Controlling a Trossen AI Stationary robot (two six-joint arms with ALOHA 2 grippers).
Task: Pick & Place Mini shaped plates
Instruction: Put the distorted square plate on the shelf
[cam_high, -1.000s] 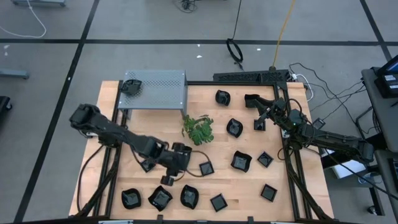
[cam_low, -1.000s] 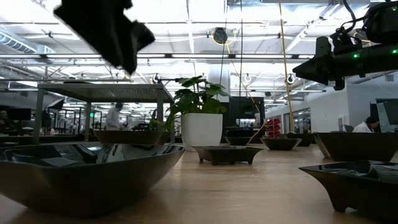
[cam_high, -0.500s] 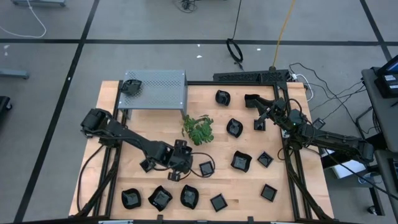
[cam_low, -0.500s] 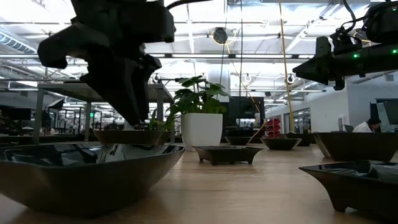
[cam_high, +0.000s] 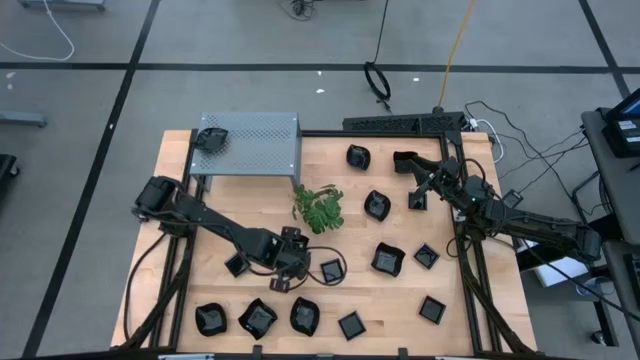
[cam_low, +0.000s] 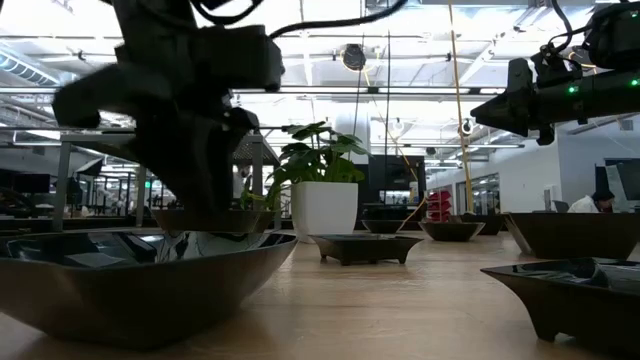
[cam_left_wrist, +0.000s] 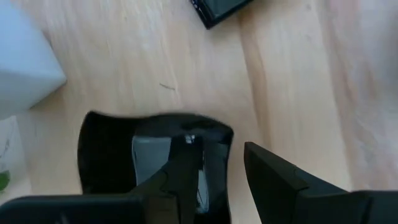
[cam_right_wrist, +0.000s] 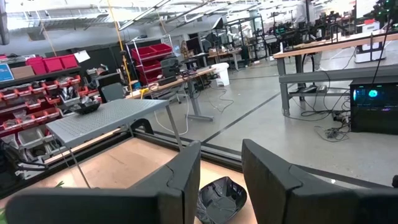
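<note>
Lowered since a second earlier, your left claw (cam_left_wrist: 221, 177) straddled one wall of a small glossy black square plate (cam_left_wrist: 149, 158) on the wooden tabletop (cam_high: 400, 300), fingers parted; closing off-centre risked tipping it. Your right claw (cam_right_wrist: 221, 180) waited, spread, far side.

Four cameras on one wooden surface (cam_high: 400, 310).

The high camera hangs overhead and looks straight down, taking in the whole surface, both arms and the floor around. The low camera sits at the level of the surface, very near a black dish (cam_low: 140, 275), facing level across into the room behind. The left wrist camera points down past its fingers (cam_left_wrist: 273, 180), close over the wood and a dish (cam_left_wrist: 149, 158). The right wrist camera faces outward across the far edge toward the grey perforated box (cam_right_wrist: 106, 121), which the high view (cam_high: 250, 145) also shows.
</note>
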